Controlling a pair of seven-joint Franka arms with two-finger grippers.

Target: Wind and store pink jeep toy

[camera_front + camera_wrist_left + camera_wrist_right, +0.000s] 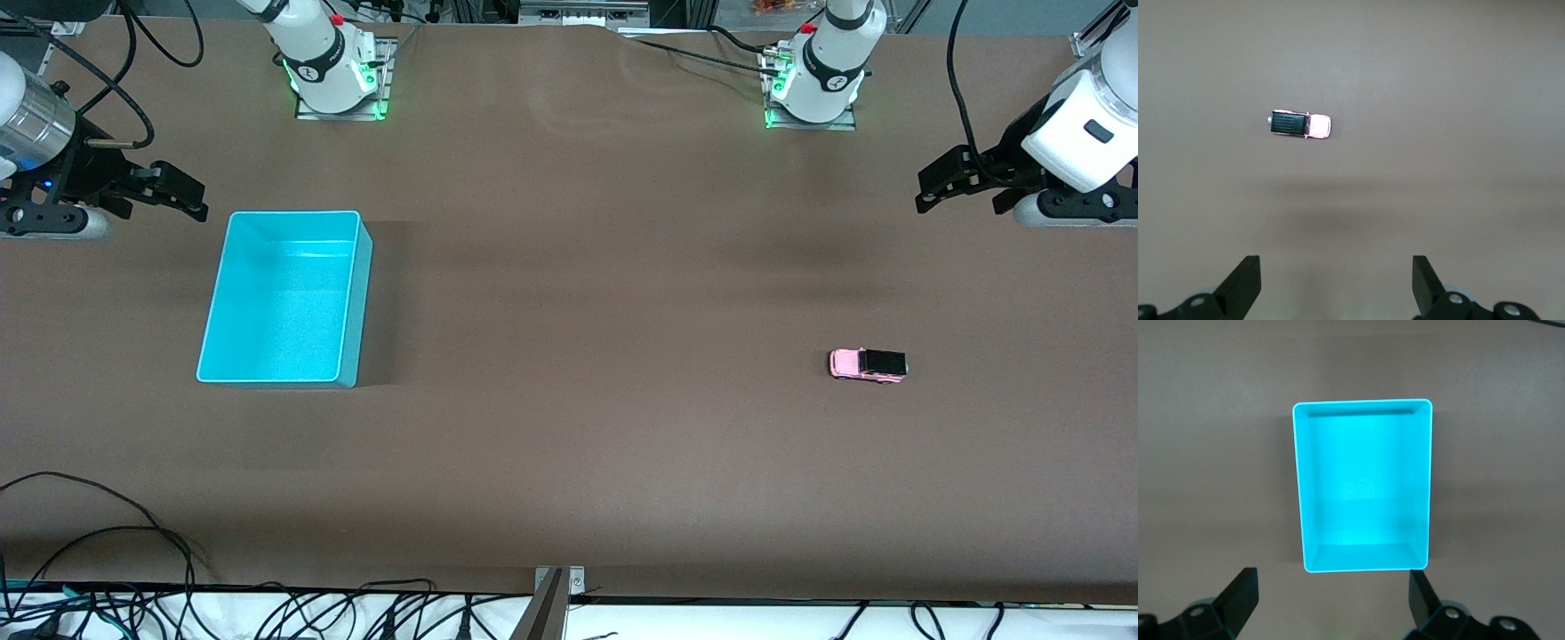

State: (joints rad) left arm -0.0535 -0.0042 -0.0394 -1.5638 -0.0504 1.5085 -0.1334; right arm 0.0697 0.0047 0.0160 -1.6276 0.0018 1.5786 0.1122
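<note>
The pink jeep toy (869,364) stands on the brown table toward the left arm's end, its black roof panel up; it also shows in the left wrist view (1301,125). The cyan bin (360,302) stands empty toward the right arm's end and shows in the middle of the right wrist view (1298,487). My left gripper (923,191) hovers open and empty at its end of the table, apart from the jeep; its fingers spread wide in the left wrist view (1336,267). My right gripper (203,200) hovers open and empty beside the bin, fingers wide in the right wrist view (1331,577).
The two arm bases (338,76) (813,84) stand along the table's edge farthest from the front camera. A metal bracket (556,591) and loose cables (133,551) lie at the edge nearest the front camera. Bare brown table lies between the bin and the jeep.
</note>
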